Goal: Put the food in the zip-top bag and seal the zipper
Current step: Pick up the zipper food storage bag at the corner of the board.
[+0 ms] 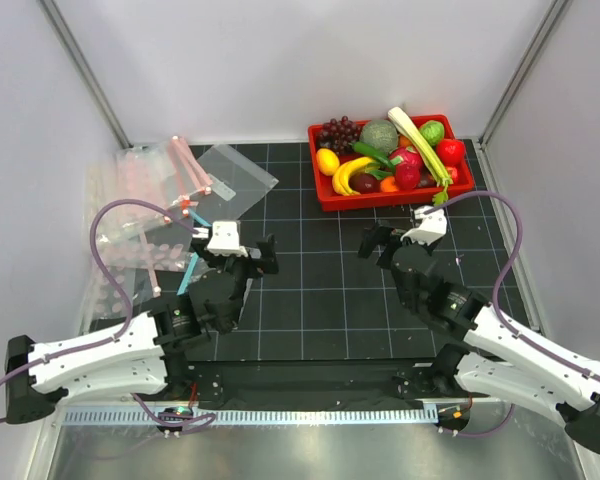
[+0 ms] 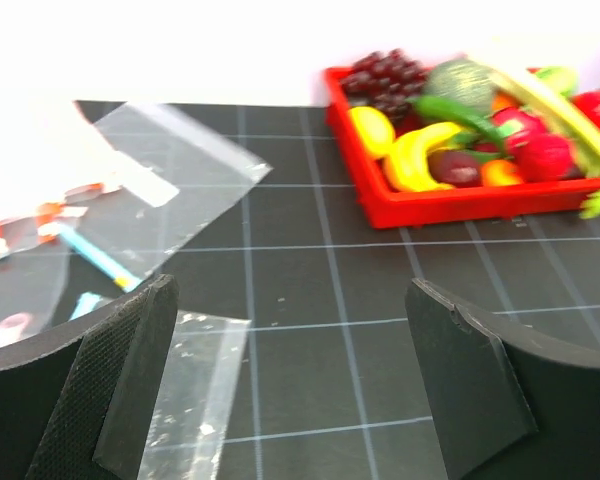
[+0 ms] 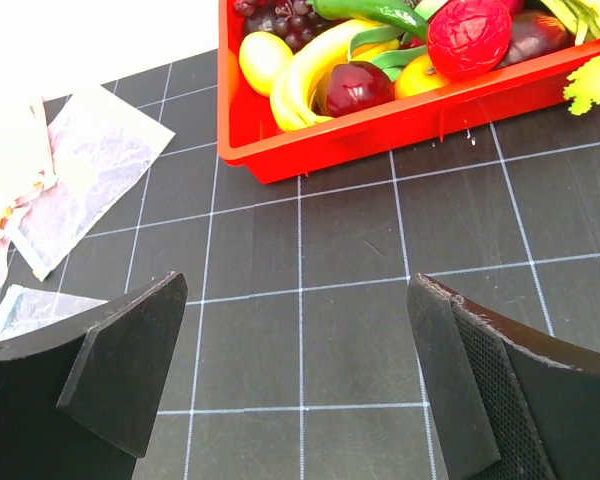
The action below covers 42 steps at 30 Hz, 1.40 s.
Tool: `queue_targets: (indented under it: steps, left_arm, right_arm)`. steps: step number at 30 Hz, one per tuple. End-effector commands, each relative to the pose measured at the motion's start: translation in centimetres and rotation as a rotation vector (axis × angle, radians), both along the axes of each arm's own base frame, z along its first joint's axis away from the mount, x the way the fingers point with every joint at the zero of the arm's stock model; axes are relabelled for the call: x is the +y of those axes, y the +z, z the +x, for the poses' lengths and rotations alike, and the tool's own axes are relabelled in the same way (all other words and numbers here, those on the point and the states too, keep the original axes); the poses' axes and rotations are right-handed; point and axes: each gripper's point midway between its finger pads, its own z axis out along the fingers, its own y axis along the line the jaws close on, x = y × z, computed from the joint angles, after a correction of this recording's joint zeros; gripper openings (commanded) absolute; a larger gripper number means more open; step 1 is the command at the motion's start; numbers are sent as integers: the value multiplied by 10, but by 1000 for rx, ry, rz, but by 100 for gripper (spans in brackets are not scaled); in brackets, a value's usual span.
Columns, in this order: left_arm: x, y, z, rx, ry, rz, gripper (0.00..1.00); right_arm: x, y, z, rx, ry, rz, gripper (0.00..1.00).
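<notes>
Top external view: both arms are well above the black gridded mat (image 1: 320, 290), and nothing is in hand on either side. The left gripper (image 1: 263, 258) is spread wide, with only mat and a corner of clear plastic between its fingers (image 2: 120, 380). The right gripper (image 1: 377, 245) is just as wide, fingers (image 3: 120, 370) framing bare grid, pointed at the red tray (image 1: 380, 200).

All the food is in that tray, at the far right of the mat. The celery (image 1: 420, 145) lies slantwise across the heap, its leafy end spilling over the near right rim. The lemon (image 1: 327, 161) is tucked against the left wall, beside the banana (image 1: 350, 175), with the grapes (image 1: 338, 131) behind it. A dark green vegetable (image 1: 372, 152) lies across the middle.

The bag (image 1: 238, 178) lies flat and empty at the far left, well apart from the tray, at the edge of a loose pile of clear bags (image 1: 130, 230). The zipper (image 1: 192, 168) runs along its left edge as a blue strip; I cannot tell whether it is pressed shut. Neither gripper touches it.
</notes>
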Motion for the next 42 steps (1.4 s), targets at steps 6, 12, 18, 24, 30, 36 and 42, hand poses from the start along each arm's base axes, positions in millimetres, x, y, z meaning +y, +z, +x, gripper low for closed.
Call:
queue_targets:
  steps: [6,12,18,24,30,36,42]
  left_arm:
    - [28,-14,40,122,187,-19,100]
    - [68,-64,83,315,323,-251,100]
    - [72,-102,123,472,384,-407,100]
    - [103,-128,163,532,552,-481,94]
    - [117,-148,199,575,600,-508,86]
    - [129,-146,230,567,626,-422,82]
    - [143,-146,266,635,655,-110,84]
  right_arm:
    - [2,17,-1,-69,23,70,100]
    - [6,14,0,-62,39,61,100]
    - [7,12,0,-57,39,55,100]
    - [6,11,-1,-56,40,49,100]
    - [7,15,-1,-63,50,62,100]
    - [9,17,-2,-67,62,69,100]
    - [10,19,-4,-69,74,77,100]
